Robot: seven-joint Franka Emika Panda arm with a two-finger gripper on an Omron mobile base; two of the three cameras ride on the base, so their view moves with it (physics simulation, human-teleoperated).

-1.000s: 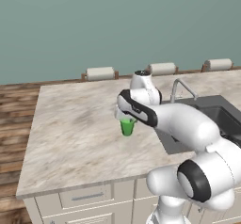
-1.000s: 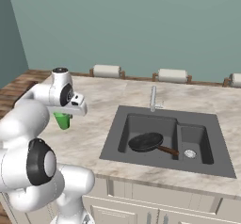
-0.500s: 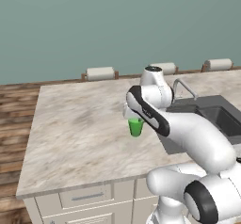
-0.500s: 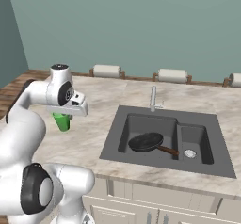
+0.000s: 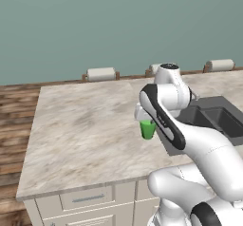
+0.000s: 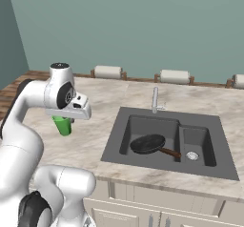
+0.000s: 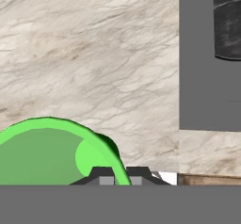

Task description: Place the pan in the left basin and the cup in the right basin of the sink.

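The green cup (image 5: pixel 147 129) hangs upright over the marble counter, left of the sink (image 5: pixel 212 119), with my gripper (image 5: pixel 145 118) shut on its rim. From the right base the cup (image 6: pixel 62 125) shows under my gripper (image 6: pixel 66 118). In the hand view my gripper (image 7: pixel 119 176) pinches the cup's rim (image 7: pixel 47 124), one fingertip (image 7: pixel 101 175) inside it. The black pan (image 6: pixel 148 144) lies flat in the wide left basin (image 6: pixel 143 126), its brown handle pointing toward the divider. The narrow right basin (image 6: pixel 198 140) holds nothing but its silver drain. The pan's dark edge (image 7: pixel 228 20) shows inside the sink (image 7: pixel 197 77).
A silver faucet (image 6: pixel 155 99) stands behind the sink. Three paper towel rolls (image 6: pixel 108 71) (image 6: pixel 175 76) (image 6: pixel 238 80) line the counter's back edge. The marble counter (image 5: pixel 85 130) spreads wide to the cup's left. Wooden floor (image 5: pixel 14 111) lies beyond the counter's left end.
My arm has carried the cup to the right over the counter, closer to the sink. The pan has stayed where it was in the left basin.
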